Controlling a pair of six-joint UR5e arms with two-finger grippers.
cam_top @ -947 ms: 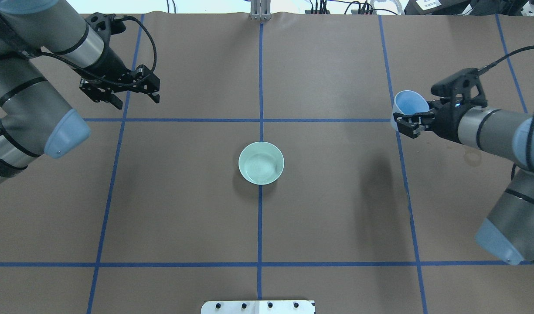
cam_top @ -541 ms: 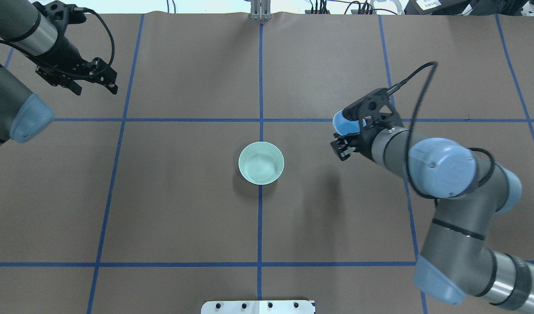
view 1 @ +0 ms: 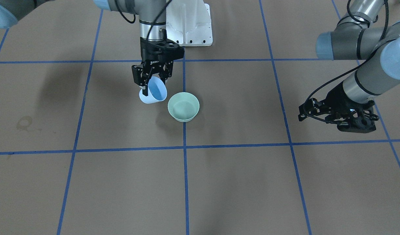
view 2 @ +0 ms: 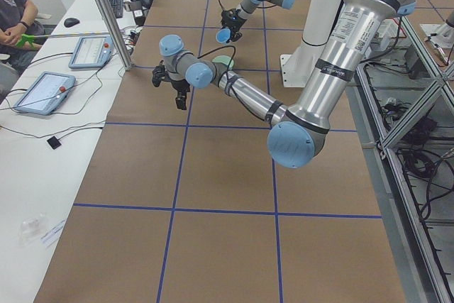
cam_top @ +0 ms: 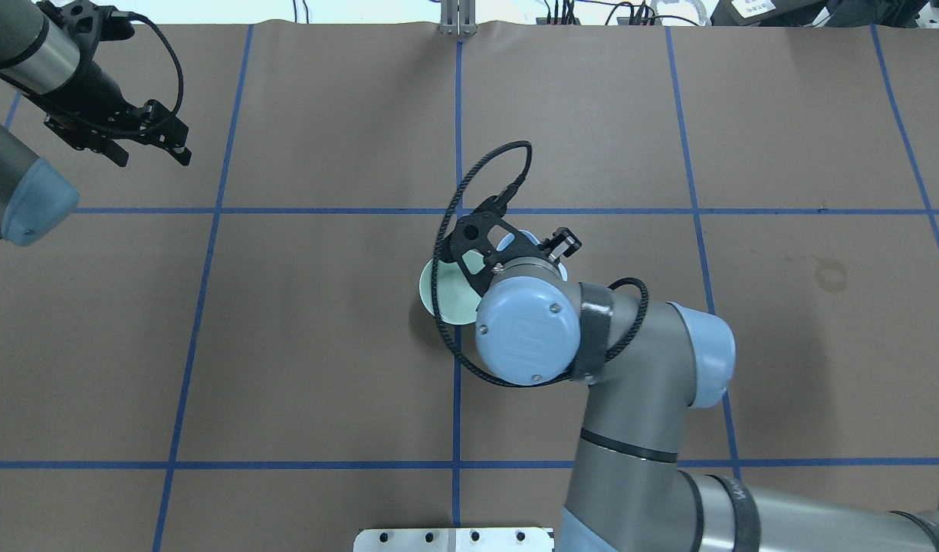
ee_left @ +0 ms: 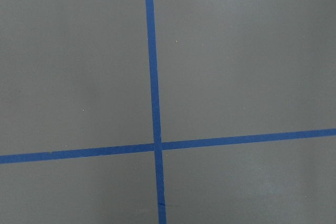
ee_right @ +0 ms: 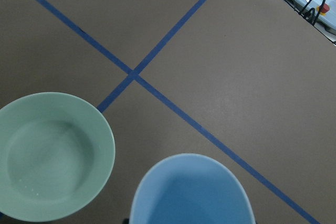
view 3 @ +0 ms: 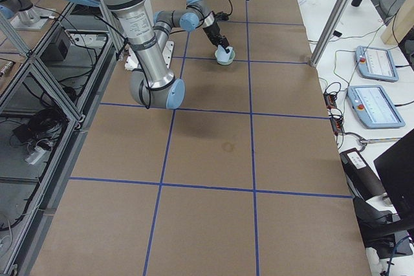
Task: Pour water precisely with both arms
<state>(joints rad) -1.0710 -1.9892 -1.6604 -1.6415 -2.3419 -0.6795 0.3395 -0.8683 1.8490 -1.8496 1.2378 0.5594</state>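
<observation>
Right now your right pincer [view 1: 153, 82] points down at a slant, clamped on the smooth blue cup [view 1: 155, 92], which is tilted just beside the round pale-green bowl [view 1: 183, 106]. You cannot make out water in either. Your left pincer [cam_top: 153, 157] hangs with jaws apart, well away, over the matte brown desk [cam_top: 323, 368] gridded with blue tape [cam_top: 208, 211].

- The right arm [cam_top: 630, 368] is reaching over the table's middle. Its right gripper [view 1: 152, 76] is pointing down and clamping the rim of a tilted blue cup [view 1: 154, 92], just beside a green bowl [view 1: 183, 106].
- The left arm [view 1: 366, 78] is hanging well apart from them, with its left gripper [cam_top: 153, 153] spreading its fingers.
- No water is showing in the bowl's bottom.
</observation>
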